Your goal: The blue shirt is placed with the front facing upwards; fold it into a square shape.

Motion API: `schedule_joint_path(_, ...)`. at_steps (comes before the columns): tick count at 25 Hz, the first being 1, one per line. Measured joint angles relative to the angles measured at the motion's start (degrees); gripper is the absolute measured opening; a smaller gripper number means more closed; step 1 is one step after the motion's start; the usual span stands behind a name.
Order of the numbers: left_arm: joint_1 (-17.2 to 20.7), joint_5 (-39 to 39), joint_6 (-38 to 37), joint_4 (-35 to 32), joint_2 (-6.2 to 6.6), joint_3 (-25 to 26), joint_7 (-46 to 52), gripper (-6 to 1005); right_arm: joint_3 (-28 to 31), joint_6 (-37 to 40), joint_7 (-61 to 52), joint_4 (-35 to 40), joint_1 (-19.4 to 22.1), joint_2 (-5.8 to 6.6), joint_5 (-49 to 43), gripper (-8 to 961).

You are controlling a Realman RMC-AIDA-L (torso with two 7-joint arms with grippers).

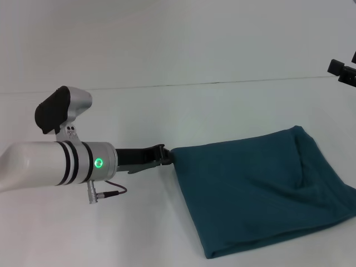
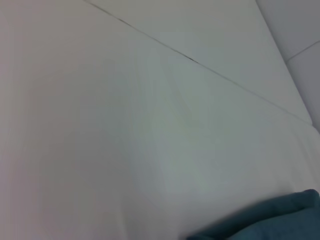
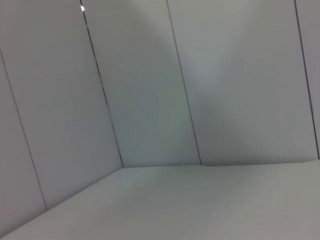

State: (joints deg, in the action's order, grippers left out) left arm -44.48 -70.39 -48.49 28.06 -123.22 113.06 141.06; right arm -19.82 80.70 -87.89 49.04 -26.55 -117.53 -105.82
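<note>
From the head view, we see the blue shirt [image 1: 261,194] lying on the white desk [image 1: 167,222], toward our right side. It is already folded into a compact, roughly four-sided bundle with no print showing and a few soft creases near its far right edge. Our left hand [image 1: 166,156] reaches in from the left and meets the bundle's left corner; its dark fingers look pinched together on that corner, though the contact itself is small and we judge this rather than see it plainly. Our right hand [image 1: 344,71] shows only as a dark bit at the upper right edge, raised well away from the cloth, and we cannot tell how its fingers stand.

In the left wrist view, we see mostly bare desk, with a strip of the blue shirt [image 2: 270,220] at one corner.

The right wrist view shows only desk and wall panels, no cloth.

We judge the folding to be near its end: the step in hand is tidying or letting go of the last corner. The next move calls for squaring up the edges without dragging the bundle crooked.
</note>
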Motion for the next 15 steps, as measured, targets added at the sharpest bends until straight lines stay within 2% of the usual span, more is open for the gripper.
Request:
schedule_joint_path(8, 0.65, 0.01, -0.78, 0.74, -0.1, 0.28, -0.57, 72, -0.07, -1.0, 0.06, 0.0, -0.15, -0.35, -0.26, 925)
schedule_joint_path(12, 4.31, -0.29, -4.79, 6.64, 0.17, 0.78, -0.35, 74, -0.14, -1.47, 0.79, 0.01, -0.21, -0.44, -0.3, 925)
schedule_joint_path(15, 6.52, -0.45, -10.82, 10.73, 0.66, 2.71, 0.67, 75, -0.14, -1.89, 1.44, 0.01, -0.29, -0.55, -0.32, 924)
